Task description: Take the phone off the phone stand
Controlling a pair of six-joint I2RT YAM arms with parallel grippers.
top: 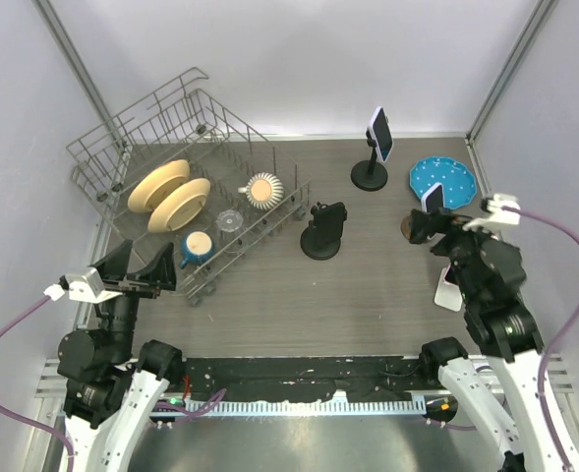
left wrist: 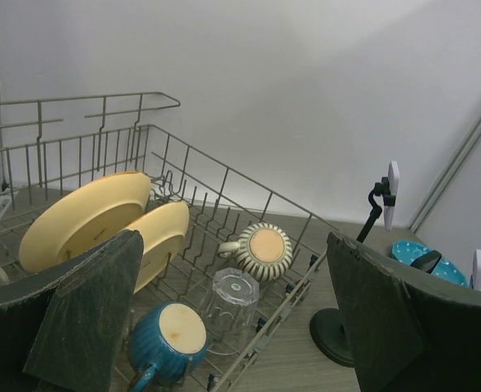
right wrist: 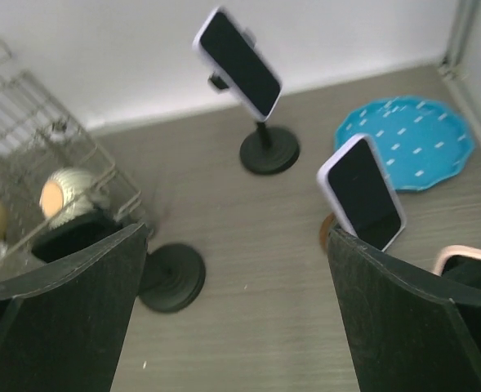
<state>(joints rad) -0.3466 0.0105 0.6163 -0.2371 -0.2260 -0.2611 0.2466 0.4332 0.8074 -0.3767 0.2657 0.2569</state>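
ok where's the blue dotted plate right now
In the top view the blue white-dotted plate lies far right, just right of the black round-based phone stand holding the white-cased phone.

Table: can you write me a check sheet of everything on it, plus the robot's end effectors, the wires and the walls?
Surface: grey wood-look table.
Job's things: back phone tilted on its tall stand; right phone standing just ahead of the right end effector; empty black stand mid-table.
Clutter: dish rack holding two yellow plates, striped cup, glass, blue mug; blue dotted plate beside the right phone.
End effectors: left end effector open beside the rack; right open, holding nothing.
Cables: left purple cable; right purple cable.
Surroundings: white walls, metal corner posts.
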